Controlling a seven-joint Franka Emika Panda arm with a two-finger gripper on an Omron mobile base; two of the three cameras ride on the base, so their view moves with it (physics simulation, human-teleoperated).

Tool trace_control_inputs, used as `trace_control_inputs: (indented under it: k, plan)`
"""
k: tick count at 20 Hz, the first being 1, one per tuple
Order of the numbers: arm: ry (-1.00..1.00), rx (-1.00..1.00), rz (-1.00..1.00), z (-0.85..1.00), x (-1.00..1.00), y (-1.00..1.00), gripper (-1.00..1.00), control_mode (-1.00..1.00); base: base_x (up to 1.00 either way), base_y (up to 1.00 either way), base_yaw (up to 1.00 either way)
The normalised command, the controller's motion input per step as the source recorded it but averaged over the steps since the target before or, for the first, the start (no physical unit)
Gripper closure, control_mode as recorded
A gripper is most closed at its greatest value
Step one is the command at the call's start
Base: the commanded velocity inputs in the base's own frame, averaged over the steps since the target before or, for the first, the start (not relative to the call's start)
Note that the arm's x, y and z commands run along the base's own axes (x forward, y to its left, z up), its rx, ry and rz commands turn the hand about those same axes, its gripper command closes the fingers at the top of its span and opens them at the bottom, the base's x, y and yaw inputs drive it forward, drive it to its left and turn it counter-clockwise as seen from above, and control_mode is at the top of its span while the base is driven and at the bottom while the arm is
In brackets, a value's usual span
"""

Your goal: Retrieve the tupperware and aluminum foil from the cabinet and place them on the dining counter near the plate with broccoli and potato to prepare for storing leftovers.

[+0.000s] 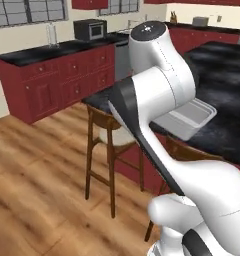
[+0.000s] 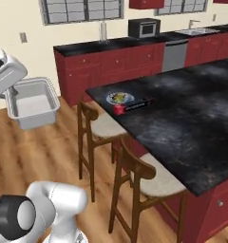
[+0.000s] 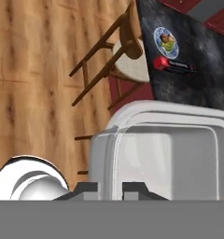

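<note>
Above the wooden floor, closed fingers pinch the tupperware rim; a slip could drop it short of the table.

Black marbled dining counter with plate and aluminum foil side by side

Arm is glossy white w/ rounded chunky links, black wedge panel at 8 o'clock of the elbow, dark grey joint cap w/ black ring.
</note>
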Motion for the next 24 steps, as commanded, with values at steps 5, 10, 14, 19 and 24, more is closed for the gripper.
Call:
trace_control_inputs:
  k: [5,10,14,19,24]
  plan:
    - [0.00,0.00,0.00,0.00,0.00,0.00,1.00,1.00,0.96,1.00,-0.55]
    - [0.00,0.00,0.00,0.00,0.00,0.00,1.00,1.00,0.80,1.00,-0.57]
    - [0.00,0.00,0.00,0.00,0.00,0.00,1.00,1.00,0.73,1.00,-0.57]
    - [0.00,0.00,0.00,0.00,0.00,0.00,1.00,1.00,0.73,1.00,-0.58]
    - [0.00,0.00,0.00,0.00,0.00,0.00,1.00,1.00,0.75,1.00,-0.54]
